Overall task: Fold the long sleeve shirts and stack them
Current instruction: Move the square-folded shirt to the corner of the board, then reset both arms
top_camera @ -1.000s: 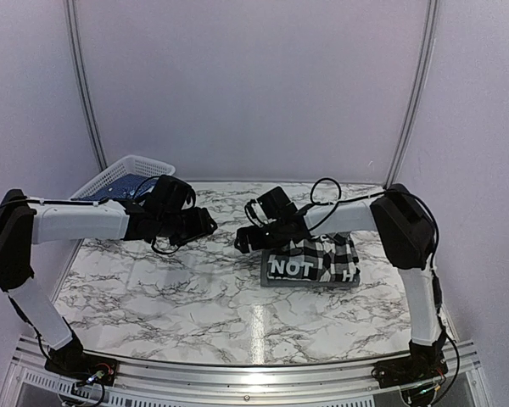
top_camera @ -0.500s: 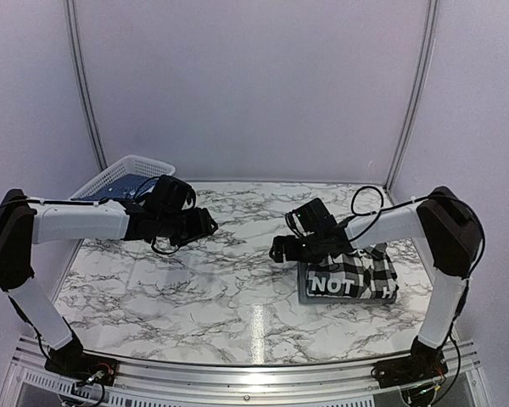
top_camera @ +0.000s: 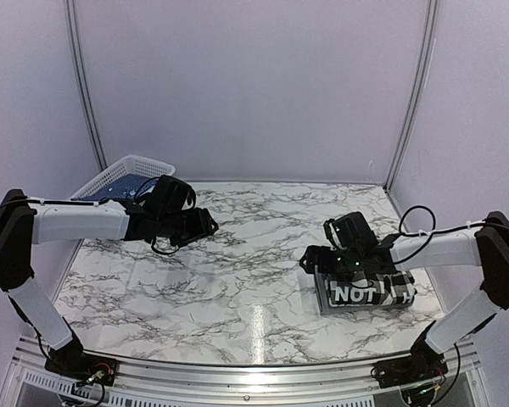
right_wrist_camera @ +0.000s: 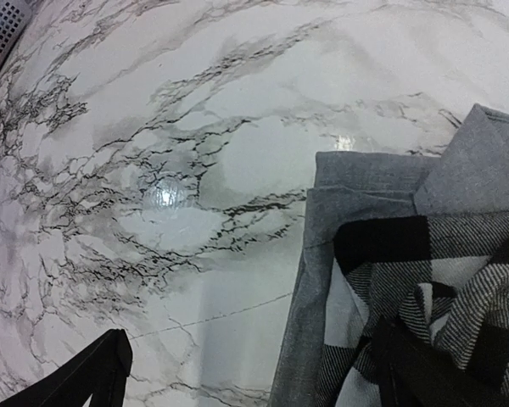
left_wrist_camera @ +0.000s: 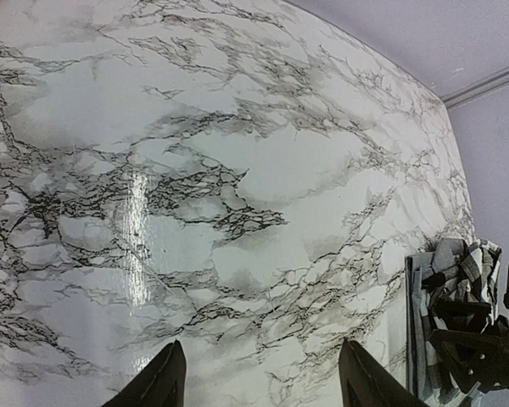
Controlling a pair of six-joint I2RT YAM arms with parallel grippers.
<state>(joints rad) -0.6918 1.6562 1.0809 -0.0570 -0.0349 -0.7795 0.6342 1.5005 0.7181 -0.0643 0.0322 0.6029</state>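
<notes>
Step judged: placement of a folded shirt (top_camera: 366,292) at the stacking spot, lower right of the top view, on the table (top_camera: 237,280).

- The right gripper (top_camera: 312,259) is held low at the shirt's left edge. In the right wrist view its fingers (right_wrist_camera: 97,377) are apart: one over bare marble, the other over the check cloth. Whether cloth is pressed cannot be told.
- The left gripper (top_camera: 209,224) hangs left of centre, above bare marble, fingers apart, nothing held.
- Shirt: soft woven cloth in a large black-and-white check, folded to a compact rectangle, with a black band of white block letters facing the near edge. A plain grey layer shows under the check, its edge straight and one corner turned up.
- Table: glossy grey-veined marble pattern with glare patches.
- Basket (top_camera: 110,176), upper left: white mesh; its dark contents are not identified.

Next move, as judged: the right gripper is lifted clear without dragging the fold, and then another shirt is sought.
</notes>
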